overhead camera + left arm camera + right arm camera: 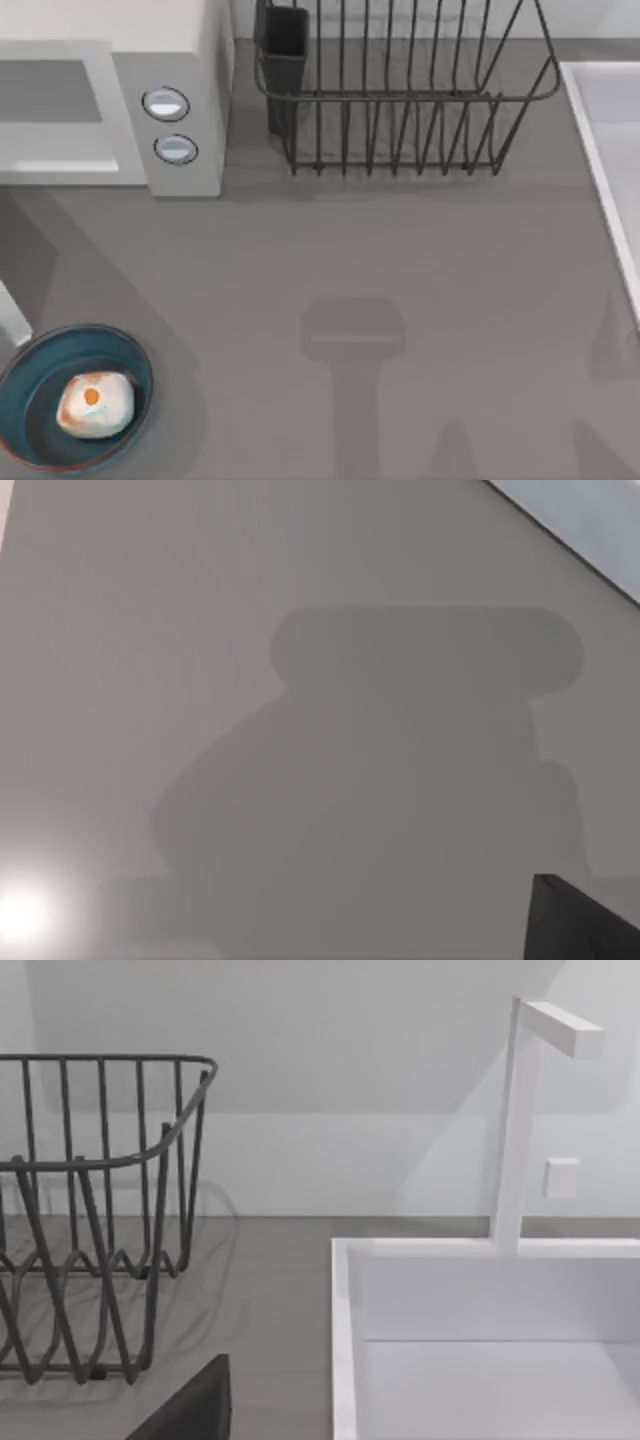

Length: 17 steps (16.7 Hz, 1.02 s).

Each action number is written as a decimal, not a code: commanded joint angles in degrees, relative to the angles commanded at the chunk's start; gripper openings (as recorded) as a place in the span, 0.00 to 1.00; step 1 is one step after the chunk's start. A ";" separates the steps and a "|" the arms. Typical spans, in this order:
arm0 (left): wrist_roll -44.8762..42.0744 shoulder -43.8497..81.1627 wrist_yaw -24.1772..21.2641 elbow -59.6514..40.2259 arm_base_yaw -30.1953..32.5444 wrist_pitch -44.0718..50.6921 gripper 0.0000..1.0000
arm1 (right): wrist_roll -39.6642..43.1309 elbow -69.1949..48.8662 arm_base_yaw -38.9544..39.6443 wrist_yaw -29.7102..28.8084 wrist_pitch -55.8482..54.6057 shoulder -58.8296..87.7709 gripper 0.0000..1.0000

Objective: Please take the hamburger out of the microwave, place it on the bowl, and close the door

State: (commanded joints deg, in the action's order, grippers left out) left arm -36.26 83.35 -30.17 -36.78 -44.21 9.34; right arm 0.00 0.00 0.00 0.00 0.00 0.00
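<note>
Now hamburger sits in bowl.

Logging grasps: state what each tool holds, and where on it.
Nothing looks held. The hamburger lies free in the bowl.

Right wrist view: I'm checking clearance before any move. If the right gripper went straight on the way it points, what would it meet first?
Probably the white sink rim ahead, with the wire dish rack off to one side; depth is unclear.
</note>
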 joint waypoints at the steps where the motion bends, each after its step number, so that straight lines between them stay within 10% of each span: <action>1: 2.33 -2.88 1.38 2.22 2.67 -0.82 0.00 | 0.00 0.00 0.00 0.00 0.00 0.00 1.00; 12: 12.19 -11.98 7.80 10.46 12.91 -3.77 0.00 | 0.00 0.00 0.00 0.00 0.00 0.00 1.00; 17: 22.15 -17.05 16.57 13.66 26.76 -4.31 0.00 | 0.00 0.00 0.00 0.00 0.00 0.00 1.00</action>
State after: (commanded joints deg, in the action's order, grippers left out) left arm -14.11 66.29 -13.60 -23.12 -17.45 5.03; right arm 0.00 0.00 0.00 0.00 0.00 0.00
